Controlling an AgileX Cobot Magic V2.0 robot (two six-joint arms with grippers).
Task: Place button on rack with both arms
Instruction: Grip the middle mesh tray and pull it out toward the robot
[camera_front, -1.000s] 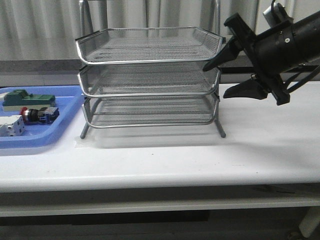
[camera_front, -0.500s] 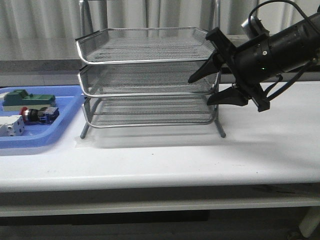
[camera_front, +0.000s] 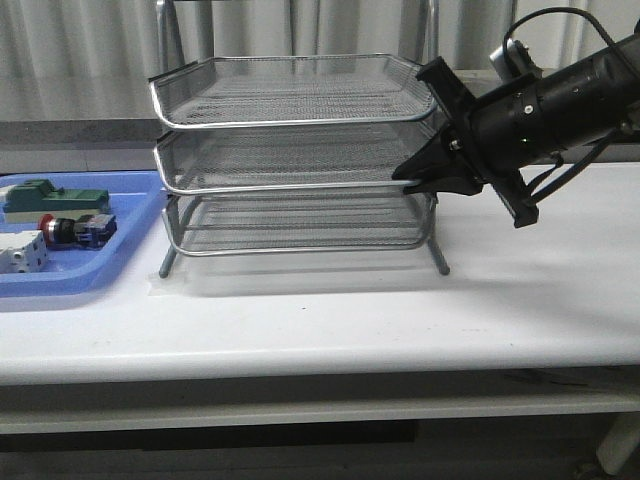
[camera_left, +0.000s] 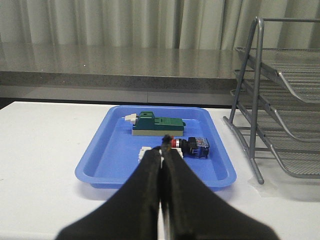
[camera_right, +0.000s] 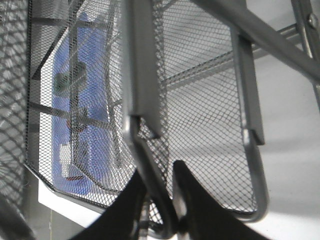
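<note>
The rack (camera_front: 295, 150) stands on the counter (camera_front: 400, 310) against the right hand (camera_front: 425, 180); farther left, the tray (camera_front: 130, 215) holds the button (camera_front: 75, 229) and 2 blocks.

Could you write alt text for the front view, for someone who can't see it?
A black robot gripper on the right clamps the right rim of the middle tier of a three-tier silver wire-mesh rack standing on a white table. At the left, a blue tray holds a red-headed push-button.

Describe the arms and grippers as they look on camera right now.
The right arm is bulky and matte black, a thick cylinder with black cables looping off it and a small silver camera on top. Its gripper has dark tapered fingers. The left gripper shows smooth black wedge-shaped fingers.
</note>
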